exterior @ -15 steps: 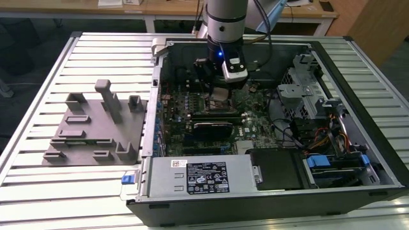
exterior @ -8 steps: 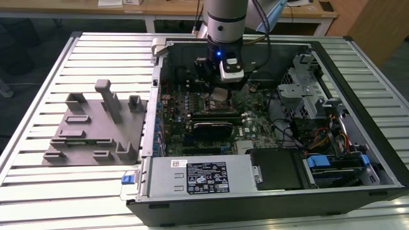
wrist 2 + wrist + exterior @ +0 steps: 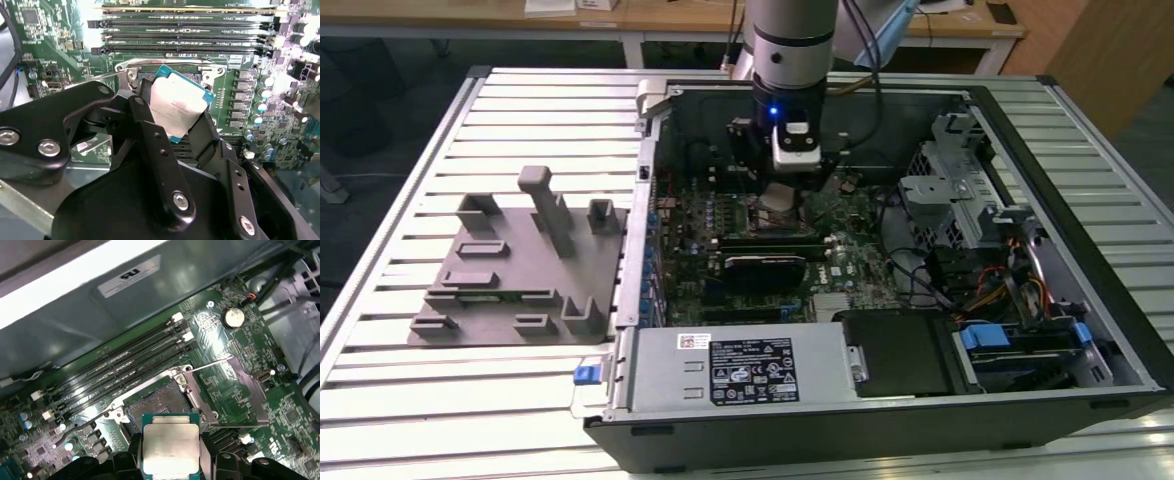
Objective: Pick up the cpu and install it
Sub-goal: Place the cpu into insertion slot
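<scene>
- Clamping the black two-fingered pincer (image 3: 175,114) on two opposite edges of the small, thin, square cpu with the silvery-white metal top (image 3: 177,105).
- Holding the cpu above the green motherboard (image 3: 235,405), close by the dark square metal-framed socket (image 3: 159,401), inside the open black computer case (image 3: 881,425) on the slatted metal bench (image 3: 400,400); not yet seated.
- Risking bent socket contacts or a jammed corner, judging by both wrist views: lowering with the cpu's edges turned off the socket's edges.
- Risking a slip from the narrow edge grip.
- Pointing the metal top up toward the wrist; being square, offering no long axis.
</scene>
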You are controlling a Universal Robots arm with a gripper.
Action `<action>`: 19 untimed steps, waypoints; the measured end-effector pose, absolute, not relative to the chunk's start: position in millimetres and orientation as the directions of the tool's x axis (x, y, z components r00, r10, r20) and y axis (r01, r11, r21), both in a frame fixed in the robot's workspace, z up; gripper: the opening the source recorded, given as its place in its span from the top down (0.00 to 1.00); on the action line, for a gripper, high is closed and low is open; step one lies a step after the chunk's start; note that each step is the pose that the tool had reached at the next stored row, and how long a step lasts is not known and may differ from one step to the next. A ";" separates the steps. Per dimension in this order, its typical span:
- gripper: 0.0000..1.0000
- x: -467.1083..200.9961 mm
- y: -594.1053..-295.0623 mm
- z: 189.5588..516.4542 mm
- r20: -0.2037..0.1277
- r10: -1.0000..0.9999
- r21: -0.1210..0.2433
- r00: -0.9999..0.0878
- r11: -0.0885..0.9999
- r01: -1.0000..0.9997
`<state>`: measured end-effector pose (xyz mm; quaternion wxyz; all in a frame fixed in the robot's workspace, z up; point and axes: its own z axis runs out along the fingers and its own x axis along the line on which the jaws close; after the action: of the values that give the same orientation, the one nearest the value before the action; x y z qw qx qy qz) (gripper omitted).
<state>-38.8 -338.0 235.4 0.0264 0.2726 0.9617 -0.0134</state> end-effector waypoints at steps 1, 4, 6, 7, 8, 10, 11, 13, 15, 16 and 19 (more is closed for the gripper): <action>0.46 -38.8 -338.0 235.4 -0.058 0.534 -0.011 -0.843 0.844 0.536; 0.46 -38.8 -338.0 235.3 -0.057 0.568 -0.010 -0.821 0.822 0.569; 0.46 -38.8 -338.0 235.2 -0.057 0.589 -0.009 -0.806 0.807 0.591; 0.46 -38.8 -338.0 235.1 -0.057 0.601 -0.009 -0.798 0.798 0.602; 0.46 -38.7 -338.0 235.1 -0.056 0.612 -0.009 -0.789 0.790 0.613; 0.46 -38.8 -338.0 235.0 -0.056 0.635 -0.009 -0.771 0.772 0.636; 0.46 -38.8 -338.0 234.9 -0.056 0.647 -0.009 -0.761 0.762 0.648; 0.46 -38.8 -338.0 234.8 -0.056 0.670 -0.009 -0.740 0.741 0.671; 0.46 -38.8 -338.0 234.7 -0.056 0.693 -0.009 -0.719 0.719 0.695; 0.46 -38.8 -338.0 234.6 -0.056 0.704 -0.009 -0.708 0.708 0.706; 0.46 -38.8 -338.0 234.3 -0.056 0.738 -0.009 -0.673 0.674 0.739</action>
<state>-38.8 -338.0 234.3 0.0240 0.4037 0.9145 -0.0155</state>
